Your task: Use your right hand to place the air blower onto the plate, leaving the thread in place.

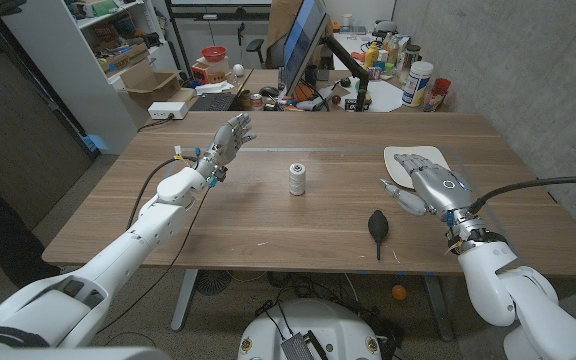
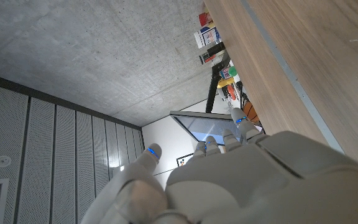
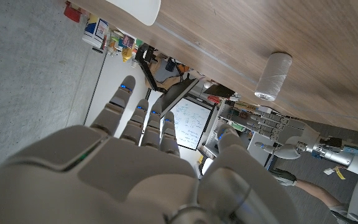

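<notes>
A black air blower [image 1: 378,226] lies on the wooden table, bulb toward the far side and nozzle toward the near edge. My right hand [image 1: 424,187] hovers just right of it, open, fingers apart, holding nothing; its back also shows [image 3: 135,168]. A white plate [image 1: 417,162] sits behind that hand, its rim [image 3: 137,7] in the right wrist view too. A white spool of thread [image 1: 297,179] stands upright mid-table, also seen as the spool [image 3: 272,76]. My left hand [image 1: 227,141] is raised over the left of the table, open and empty; its palm side shows.
Beyond the table's far edge stand a monitor [image 1: 302,40], bottles and cans [image 1: 420,84], boxes [image 1: 159,88] and shelving. A black cable [image 1: 528,186] runs from my right arm across the table's right side. Bare wood [image 1: 258,225] lies between the arms.
</notes>
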### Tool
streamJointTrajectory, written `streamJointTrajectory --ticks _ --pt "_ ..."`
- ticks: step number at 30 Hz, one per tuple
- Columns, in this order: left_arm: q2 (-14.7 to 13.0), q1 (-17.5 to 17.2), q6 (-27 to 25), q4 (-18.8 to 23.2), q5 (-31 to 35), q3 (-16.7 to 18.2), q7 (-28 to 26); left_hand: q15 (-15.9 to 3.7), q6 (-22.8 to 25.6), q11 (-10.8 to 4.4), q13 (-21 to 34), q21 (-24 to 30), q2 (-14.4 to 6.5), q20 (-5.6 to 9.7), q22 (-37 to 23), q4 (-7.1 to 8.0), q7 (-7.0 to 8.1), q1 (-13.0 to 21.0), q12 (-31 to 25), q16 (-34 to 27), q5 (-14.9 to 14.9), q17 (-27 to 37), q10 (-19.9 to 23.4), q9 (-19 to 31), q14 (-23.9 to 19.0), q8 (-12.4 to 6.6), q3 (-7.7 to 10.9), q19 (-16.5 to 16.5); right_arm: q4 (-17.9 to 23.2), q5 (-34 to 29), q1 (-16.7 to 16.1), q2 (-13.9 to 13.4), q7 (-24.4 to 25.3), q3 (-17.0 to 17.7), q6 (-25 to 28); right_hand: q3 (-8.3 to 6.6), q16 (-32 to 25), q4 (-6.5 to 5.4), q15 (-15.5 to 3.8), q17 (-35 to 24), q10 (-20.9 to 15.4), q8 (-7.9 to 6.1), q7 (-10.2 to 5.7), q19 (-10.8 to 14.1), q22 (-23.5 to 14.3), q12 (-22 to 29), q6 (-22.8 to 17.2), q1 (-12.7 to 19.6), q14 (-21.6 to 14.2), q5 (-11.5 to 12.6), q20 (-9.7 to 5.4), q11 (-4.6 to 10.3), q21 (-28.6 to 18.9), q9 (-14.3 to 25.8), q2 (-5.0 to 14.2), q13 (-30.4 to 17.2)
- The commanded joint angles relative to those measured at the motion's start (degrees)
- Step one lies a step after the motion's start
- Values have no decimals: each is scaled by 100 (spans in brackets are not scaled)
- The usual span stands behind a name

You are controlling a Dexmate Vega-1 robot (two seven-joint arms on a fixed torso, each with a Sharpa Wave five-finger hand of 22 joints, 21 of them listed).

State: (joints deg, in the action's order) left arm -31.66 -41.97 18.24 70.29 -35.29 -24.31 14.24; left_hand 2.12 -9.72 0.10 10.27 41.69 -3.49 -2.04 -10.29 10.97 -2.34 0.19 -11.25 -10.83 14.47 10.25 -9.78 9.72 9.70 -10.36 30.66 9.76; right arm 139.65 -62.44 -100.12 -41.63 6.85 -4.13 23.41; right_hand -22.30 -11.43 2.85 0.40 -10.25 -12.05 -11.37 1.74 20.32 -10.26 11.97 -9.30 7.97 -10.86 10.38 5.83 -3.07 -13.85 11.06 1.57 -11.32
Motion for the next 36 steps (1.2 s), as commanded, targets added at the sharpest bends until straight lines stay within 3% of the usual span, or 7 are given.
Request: streamJointTrajectory --ticks 1,30,36 --pt "-8 33 -47 -32 22 -32 30 23 -39 3 19 1 -699 -37 -5 -1 -34 11 -7 -21 56 20 -148 34 45 -7 54 368 -193 211 246 -218 2 -306 211 -28 10 42 2 -17 8 20 -4 51 -8 -26 18 33 23 8 7 -10 30 10 -34 -33" --pt "0 57 -7 -186 -34 -3 121 37 -40 18 19 -21 -693 -55 -7 0 -51 7 -8 -23 56 20 -151 35 40 -8 49 358 -412 882 738 -818 34 -924 642 -26 9 105 7 -18 -19 7 -15 100 -9 -23 4 80 -8 11 25 -13 45 9 -23 -35" --pt "22 86 -1 -242 -26 -22 153 35 -41 20 19 -26 -692 -54 -7 1 -48 6 -9 -25 56 20 -147 35 36 -8 48 354 -442 1007 817 -924 61 -1034 746 -25 14 125 4 -18 -26 1 51 99 -9 -22 -9 96 -2 12 31 -11 55 9 -20 -36"
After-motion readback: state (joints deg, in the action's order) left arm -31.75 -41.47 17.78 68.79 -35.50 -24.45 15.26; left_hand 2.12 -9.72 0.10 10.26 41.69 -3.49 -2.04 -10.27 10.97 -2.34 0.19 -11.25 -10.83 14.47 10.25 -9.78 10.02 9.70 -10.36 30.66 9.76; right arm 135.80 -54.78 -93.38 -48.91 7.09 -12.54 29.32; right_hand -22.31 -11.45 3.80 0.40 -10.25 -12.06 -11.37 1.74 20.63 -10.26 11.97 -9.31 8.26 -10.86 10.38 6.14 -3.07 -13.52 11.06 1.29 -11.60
